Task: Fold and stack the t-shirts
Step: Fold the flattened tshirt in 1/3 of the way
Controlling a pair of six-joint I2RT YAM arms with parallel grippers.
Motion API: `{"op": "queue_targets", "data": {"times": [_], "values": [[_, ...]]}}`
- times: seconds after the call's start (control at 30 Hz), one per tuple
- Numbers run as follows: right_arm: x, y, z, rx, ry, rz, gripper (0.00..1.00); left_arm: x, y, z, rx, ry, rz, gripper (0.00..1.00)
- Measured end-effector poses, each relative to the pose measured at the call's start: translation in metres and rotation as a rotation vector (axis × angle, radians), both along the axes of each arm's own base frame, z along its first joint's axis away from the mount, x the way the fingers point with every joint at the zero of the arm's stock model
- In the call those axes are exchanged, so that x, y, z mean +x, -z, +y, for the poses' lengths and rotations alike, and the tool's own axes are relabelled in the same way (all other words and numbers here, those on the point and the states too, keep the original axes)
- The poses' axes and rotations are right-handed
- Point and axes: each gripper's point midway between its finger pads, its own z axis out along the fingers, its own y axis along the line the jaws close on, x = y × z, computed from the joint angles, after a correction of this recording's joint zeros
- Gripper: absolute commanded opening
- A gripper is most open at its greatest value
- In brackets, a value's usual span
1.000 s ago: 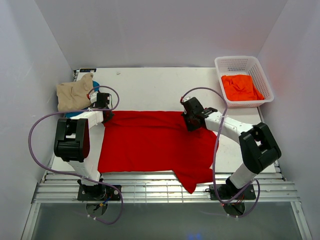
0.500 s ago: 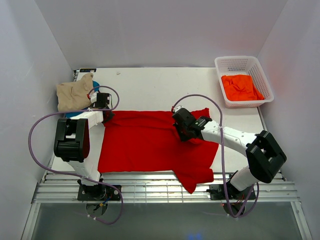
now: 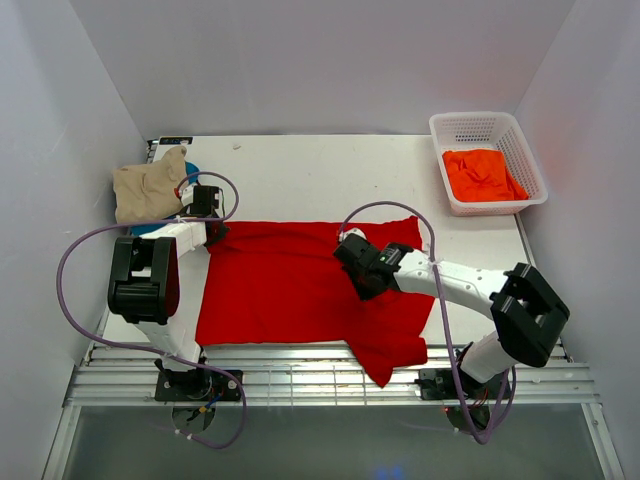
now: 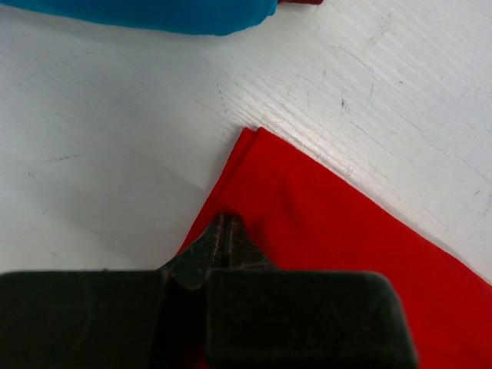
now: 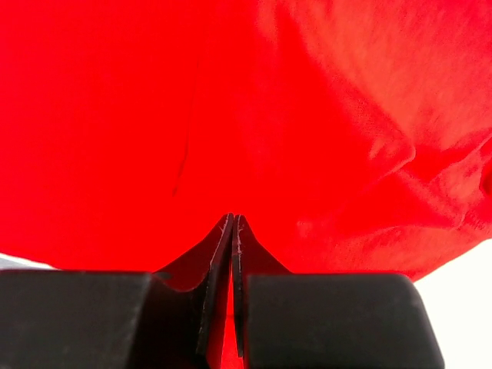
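From above, the bright red t-shirt (image 3: 285, 290) lies spread across the near half of the table (image 3: 300, 170), one sleeve hanging past the front edge. The left gripper (image 3: 212, 232) sits at the shirt's far left corner, and the right gripper (image 3: 362, 285) is just over the cloth right of the middle. A tan t-shirt (image 3: 148, 185) lies bunched at the far left with a teal blue t-shirt (image 3: 191, 167) peeking out beside it. An orange t-shirt (image 3: 480, 175) fills the white lattice basket (image 3: 470, 118) at the far right. In the left wrist view, the left gripper (image 4: 224, 231) has its jaws pressed together right at the hem of the bright red t-shirt (image 4: 323, 231), near its corner. I cannot tell whether any cloth is caught between them. The teal blue t-shirt (image 4: 154, 15) lies across the bare table (image 4: 100, 154) beyond. In the right wrist view, the right gripper (image 5: 233, 223) is closed to a thin slit with red showing inside it, just over the bright red t-shirt (image 5: 231, 100), which fills nearly the whole view in soft wrinkles.
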Motion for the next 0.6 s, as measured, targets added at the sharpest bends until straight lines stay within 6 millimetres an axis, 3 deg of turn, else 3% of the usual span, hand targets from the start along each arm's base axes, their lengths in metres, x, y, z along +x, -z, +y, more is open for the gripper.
{"op": "queue_targets", "data": {"times": [0.13,0.17,0.33,0.37,0.43,0.6], "values": [[-0.010,0.005,-0.003,-0.029,-0.003,0.029,0.10,0.000,0.000,0.000,0.000,0.000,0.000,0.00],[-0.012,0.007,-0.003,-0.037,-0.005,0.037,0.23,0.000,0.000,0.000,0.000,0.000,0.000,0.00],[-0.018,0.019,-0.005,-0.073,-0.013,0.067,0.33,0.000,0.000,0.000,0.000,0.000,0.000,0.00],[-0.018,0.019,-0.005,-0.078,-0.012,0.062,0.41,0.000,0.000,0.000,0.000,0.000,0.000,0.00],[-0.014,0.015,-0.007,-0.084,0.005,0.031,0.49,0.000,0.000,0.000,0.000,0.000,0.000,0.00],[0.009,-0.012,-0.016,-0.072,0.088,-0.093,0.54,0.000,0.000,0.000,0.000,0.000,0.000,0.00]]}}
